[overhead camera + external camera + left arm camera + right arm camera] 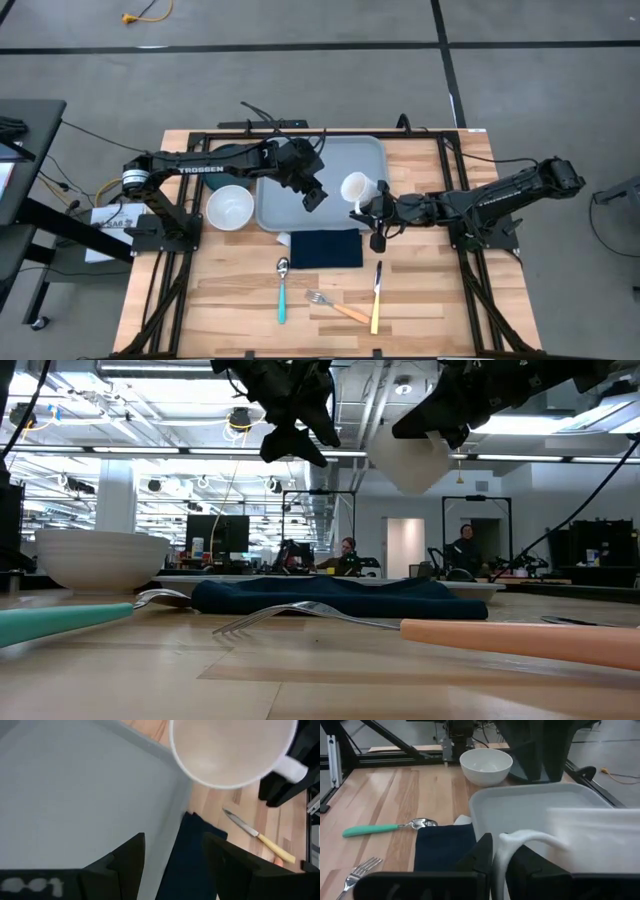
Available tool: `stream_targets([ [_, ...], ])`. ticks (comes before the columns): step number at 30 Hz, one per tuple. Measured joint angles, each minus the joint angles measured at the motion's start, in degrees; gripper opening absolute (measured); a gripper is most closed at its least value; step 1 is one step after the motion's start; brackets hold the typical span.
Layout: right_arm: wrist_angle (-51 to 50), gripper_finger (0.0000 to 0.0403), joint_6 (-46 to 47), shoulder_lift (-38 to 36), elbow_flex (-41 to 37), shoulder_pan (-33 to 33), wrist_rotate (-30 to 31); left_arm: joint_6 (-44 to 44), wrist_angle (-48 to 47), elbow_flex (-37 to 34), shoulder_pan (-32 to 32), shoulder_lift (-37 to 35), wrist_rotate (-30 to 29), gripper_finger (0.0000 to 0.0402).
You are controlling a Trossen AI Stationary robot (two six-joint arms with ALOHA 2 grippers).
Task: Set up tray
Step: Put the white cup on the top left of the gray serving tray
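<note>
The light grey-blue tray (300,170) lies flat on the table's far middle. My right gripper (375,207) is shut on a white mug (355,188), which it holds in the air over the tray's right rim; the mug also shows in the low view (412,460). My left gripper (313,198) is open and empty above the middle of the tray. A dark navy napkin (325,248) lies flat just near of the tray. My right gripper pinches the mug's handle (506,851) between its two fingers. The fingers come about level from the table's right side. The mug is lifted clear of the tray and table, tipped over with its mouth (230,750) toward the left.
A white bowl (230,207) stands on the table left of the tray. Near of the napkin lie a teal-handled spoon (282,290), a fork with a peach handle (335,305) and a yellow-handled knife (376,295). People sit in the room beyond the table (465,550).
</note>
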Motion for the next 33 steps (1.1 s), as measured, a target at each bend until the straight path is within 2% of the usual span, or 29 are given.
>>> stream_targets([
  [5,0.20,0.0005,-0.12,0.00,0.00,0.00,-0.02,0.01,4.21,0.00,0.00,0.00,-0.28,0.0187],
  [10,0.27,0.0016,-0.13,0.00,0.00,0.00,-0.04,0.24,6.73,0.00,0.07,0.00,-0.70,0.0187],
  [15,0.24,0.0005,-0.47,0.00,0.00,0.02,-0.24,2.70,8.64,0.00,0.09,0.00,-1.77,0.0187],
  [21,0.26,0.0012,-0.57,0.00,0.00,0.56,-0.45,4.45,10.64,0.00,0.14,0.00,-1.25,0.0187],
  [26,1.04,0.0006,-0.63,0.00,0.00,1.15,-0.68,4.91,12.16,0.00,1.07,0.00,1.45,0.0187],
  [33,1.63,0.0007,-0.63,0.00,0.00,1.36,-1.91,4.91,14.10,0.00,2.58,0.00,2.30,0.0187],
])
